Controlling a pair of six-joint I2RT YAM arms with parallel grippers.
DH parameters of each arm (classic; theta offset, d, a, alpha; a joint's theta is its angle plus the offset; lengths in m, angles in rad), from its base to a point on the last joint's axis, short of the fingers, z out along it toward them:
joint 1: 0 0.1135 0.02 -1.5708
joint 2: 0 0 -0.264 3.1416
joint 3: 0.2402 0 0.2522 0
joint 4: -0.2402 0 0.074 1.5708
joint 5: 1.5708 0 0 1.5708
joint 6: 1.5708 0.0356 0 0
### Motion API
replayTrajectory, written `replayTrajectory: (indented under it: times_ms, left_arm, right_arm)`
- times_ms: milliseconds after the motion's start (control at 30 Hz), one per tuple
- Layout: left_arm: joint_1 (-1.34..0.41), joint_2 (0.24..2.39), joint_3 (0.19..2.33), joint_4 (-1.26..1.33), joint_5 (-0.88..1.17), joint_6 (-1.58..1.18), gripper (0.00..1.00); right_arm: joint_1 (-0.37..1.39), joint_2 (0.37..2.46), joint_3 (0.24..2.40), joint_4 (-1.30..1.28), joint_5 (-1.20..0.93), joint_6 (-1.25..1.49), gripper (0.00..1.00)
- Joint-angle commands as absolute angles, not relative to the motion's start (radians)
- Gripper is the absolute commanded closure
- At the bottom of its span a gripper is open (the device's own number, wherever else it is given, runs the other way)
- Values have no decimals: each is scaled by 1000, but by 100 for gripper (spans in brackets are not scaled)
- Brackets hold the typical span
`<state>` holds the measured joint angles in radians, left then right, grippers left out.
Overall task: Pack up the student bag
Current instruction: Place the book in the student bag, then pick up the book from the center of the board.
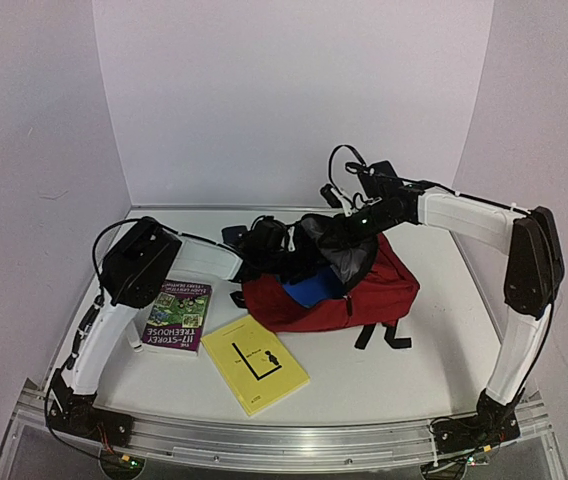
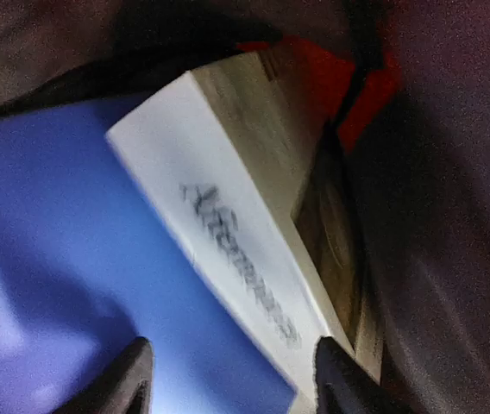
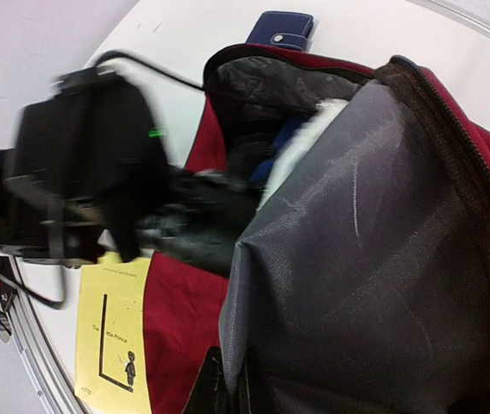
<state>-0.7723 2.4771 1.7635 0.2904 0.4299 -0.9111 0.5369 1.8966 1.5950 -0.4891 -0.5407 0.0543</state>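
Observation:
The student bag (image 1: 379, 285), dark red with grey lining, lies on its side at the table's middle with its mouth facing left. My right gripper (image 3: 232, 390) is shut on the edge of the bag's grey-lined flap (image 3: 357, 241) and holds it up. My left gripper (image 2: 232, 384) is inside the mouth, fingers apart. Just beyond its fingertips lies a book with a white spine (image 2: 228, 241) against a blue book, which shows in the opening from above. In the top view the left fingers are hidden in the bag.
A yellow book (image 1: 256, 364) lies in front of the bag, and a purple book (image 1: 176, 315) lies left of it by the left arm. A dark blue pouch (image 3: 284, 28) sits behind the bag. Black straps (image 1: 382, 335) trail from the bag's near side.

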Motion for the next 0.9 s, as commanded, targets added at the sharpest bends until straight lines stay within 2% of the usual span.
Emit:
replayTrajectory:
  times_ms: [0,200,333,400,533,633,767,867]
  left_arm:
    - [-767,2239,1583,212,341,-843,31]
    - [-767,1982,1442,-47,240,-781,18]
    - [-766,1794,1306,-228,125,-766,1]
    - [-758,1709,1219,-323,81,-775,0]
    - [-721,1503,1047,-428,39,-810,0]
    - [-671,1376,942,-497,38,-823,0]
    - [-582,1225,841,-597,45,-815,0]
    - [-503,1160,798,-645,71,-791,0]
  right_arm:
    - [469,1836,1558,-464,-508,69,100]
    - [446,1879,1487,-460,-422,74,100]
    - [447,1903,1457,-461,-385,66,89]
    - [448,1901,1456,-462,-365,62,76]
    - [448,1873,1467,-466,-341,52,42]
    - [447,1843,1489,-474,-310,33,22]
    - [450,1806,1550,-492,-301,-19,5]
    - [482,1789,1598,-492,-323,-25,2]
